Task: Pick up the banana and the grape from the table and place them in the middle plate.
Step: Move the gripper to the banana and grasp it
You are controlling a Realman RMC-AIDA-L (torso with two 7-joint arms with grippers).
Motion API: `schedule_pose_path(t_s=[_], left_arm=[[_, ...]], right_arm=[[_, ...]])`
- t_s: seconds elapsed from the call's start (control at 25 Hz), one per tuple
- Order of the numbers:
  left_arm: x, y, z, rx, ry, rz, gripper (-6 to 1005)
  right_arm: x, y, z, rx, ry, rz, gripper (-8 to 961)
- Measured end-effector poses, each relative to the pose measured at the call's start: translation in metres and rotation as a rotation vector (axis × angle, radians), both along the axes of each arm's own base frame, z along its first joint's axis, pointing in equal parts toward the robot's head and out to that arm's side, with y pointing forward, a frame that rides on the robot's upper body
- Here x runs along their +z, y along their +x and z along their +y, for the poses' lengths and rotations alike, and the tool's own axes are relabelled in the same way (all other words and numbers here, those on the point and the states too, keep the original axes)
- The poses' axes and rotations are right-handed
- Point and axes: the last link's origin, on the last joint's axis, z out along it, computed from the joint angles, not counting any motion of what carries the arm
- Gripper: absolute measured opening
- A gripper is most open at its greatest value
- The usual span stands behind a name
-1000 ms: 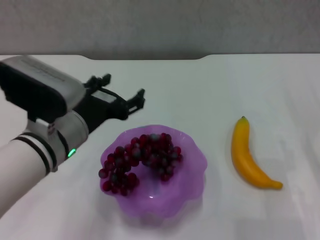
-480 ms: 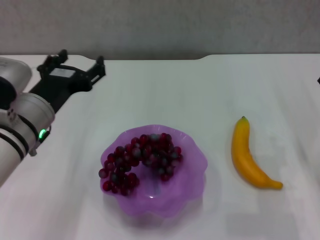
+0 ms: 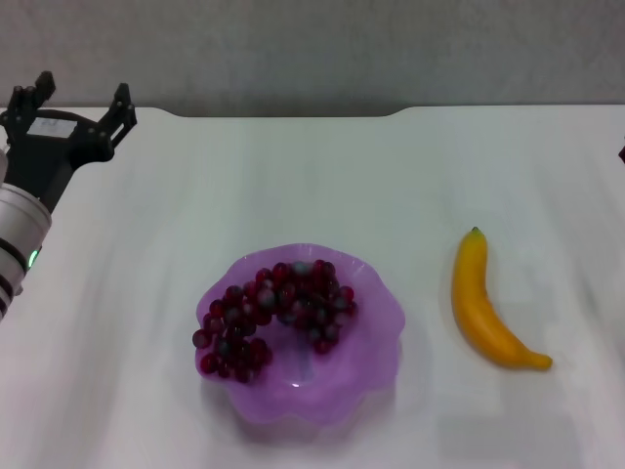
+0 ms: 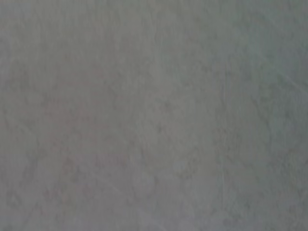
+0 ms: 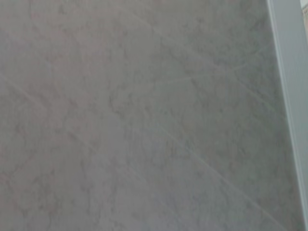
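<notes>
The bunch of dark red-purple grapes (image 3: 275, 315) lies in the purple scalloped middle plate (image 3: 371, 342) at the table's centre front. The yellow banana (image 3: 485, 311) lies on the white table (image 3: 312, 186) to the right of the plate, dark tip pointing away from me. My left gripper (image 3: 80, 100) is open and empty at the far left, up near the table's far edge and well away from the plate. Only a dark sliver of my right arm (image 3: 621, 152) shows at the right edge; its gripper is out of view.
The table's notched far edge (image 3: 283, 111) runs across the back, with a grey wall behind it. Both wrist views show a plain grey surface, the right one also a pale strip at its right edge.
My left arm has pulled back from beside the plate to the far left and away toward the table's far edge, its gripper open and empty. The grapes, plate and banana have not moved.
</notes>
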Motion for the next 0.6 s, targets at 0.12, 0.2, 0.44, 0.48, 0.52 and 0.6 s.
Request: schedule_pose_path(t_s=[0.12,0.2,0.44,0.48,0.52,0.6], left_arm=[[-0.001,0.000,0.002,-0.006,-0.001,0.017,892],[0.000,-0.001,0.003,0.001,-0.004,0.012,892],[-0.002,-0.008,0.010,0.021,-0.012,0.005,891],[-0.001,-0.009,0.012,0.027,-0.011,0.002,891],[0.001,-0.013,0.014,0.043,-0.010,-0.004,891],[0.004,-0.020,0.019,0.082,-0.013,-0.019,891]], right_arm=[[0.000,-0.001,0.001,0.004,-0.001,-0.001,881],[0.000,-0.002,0.002,0.005,-0.002,-0.003,881],[0.000,-0.002,0.002,0.007,0.000,-0.006,882],[0.000,-0.002,0.003,0.006,-0.002,-0.005,882],[-0.001,-0.003,0.003,0.004,-0.004,-0.004,881],[-0.002,-0.003,0.004,0.000,-0.013,0.000,881]])
